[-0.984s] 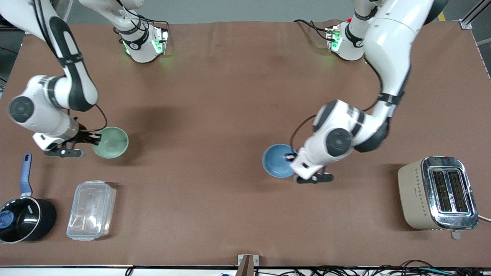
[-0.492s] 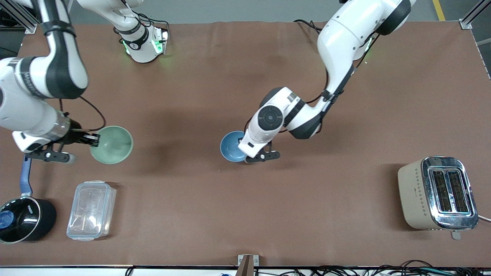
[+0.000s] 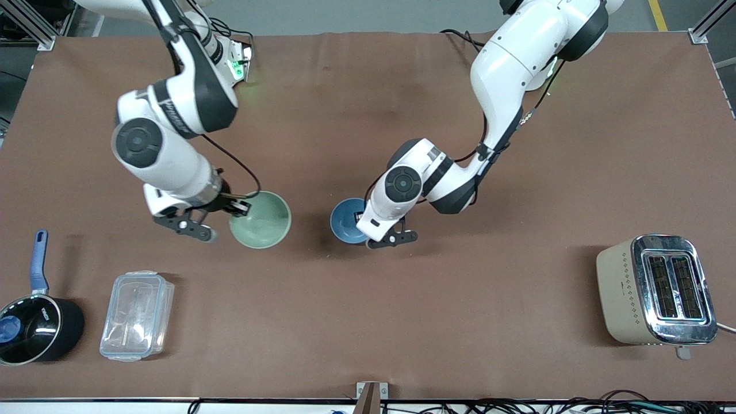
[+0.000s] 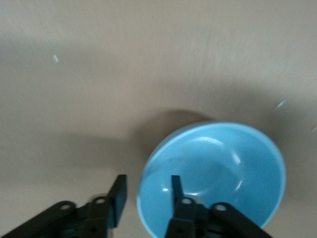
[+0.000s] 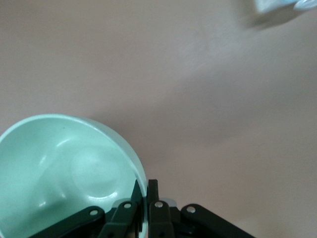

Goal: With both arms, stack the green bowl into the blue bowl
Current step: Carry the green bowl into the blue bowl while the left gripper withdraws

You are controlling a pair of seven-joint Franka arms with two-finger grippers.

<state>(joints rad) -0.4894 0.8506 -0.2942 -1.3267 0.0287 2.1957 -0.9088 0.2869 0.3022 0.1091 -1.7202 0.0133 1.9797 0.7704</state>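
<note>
The pale green bowl (image 3: 261, 219) hangs from my right gripper (image 3: 240, 208), which is shut on its rim. It is held over the table beside the blue bowl (image 3: 345, 218), toward the right arm's end. The right wrist view shows the green bowl (image 5: 64, 168) with its rim pinched in the gripper (image 5: 145, 191). The blue bowl rests on the table near the middle. My left gripper (image 3: 361, 221) is open and straddles its rim. In the left wrist view, one finger is inside the blue bowl (image 4: 223, 168) and one outside, with the gripper (image 4: 147, 191) not clamped.
A black saucepan with a blue handle (image 3: 34, 328) and a clear plastic container (image 3: 137, 315) sit near the front camera at the right arm's end. A beige toaster (image 3: 658, 290) stands at the left arm's end.
My right arm carried the green bowl from the right arm's end toward the blue bowl. My left arm first moved the blue bowl toward the middle; it now sits still and the jaws are apart.
</note>
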